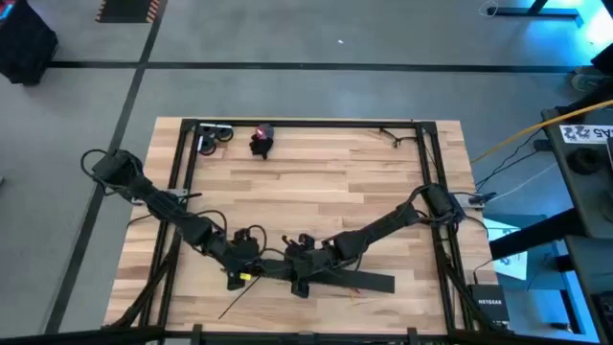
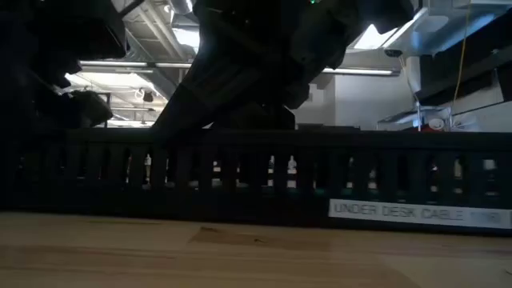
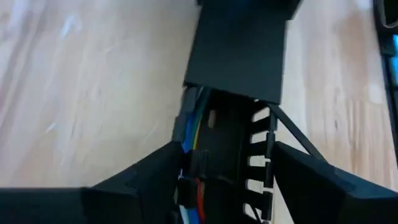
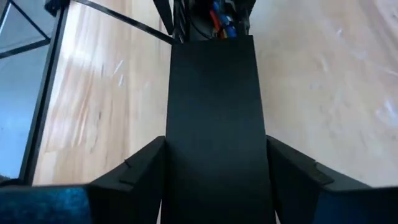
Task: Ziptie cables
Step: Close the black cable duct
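Grippers: left gripper [image 3: 217, 186] fingers straddle cables [image 3: 191, 134]; right gripper [image 4: 214, 168] spread around black bar [image 4: 214, 106].

The cables [image 3: 191, 134] are thin blue, yellow, white and red wires running side by side in a tight bundle. They lie inside the open slotted section of a long black tray [image 3: 239, 68], straight ahead of the left gripper [image 3: 227, 180] and between its fingers. In the right wrist view blue and red stretches of them show beyond the far edge of the tray's flat cover.
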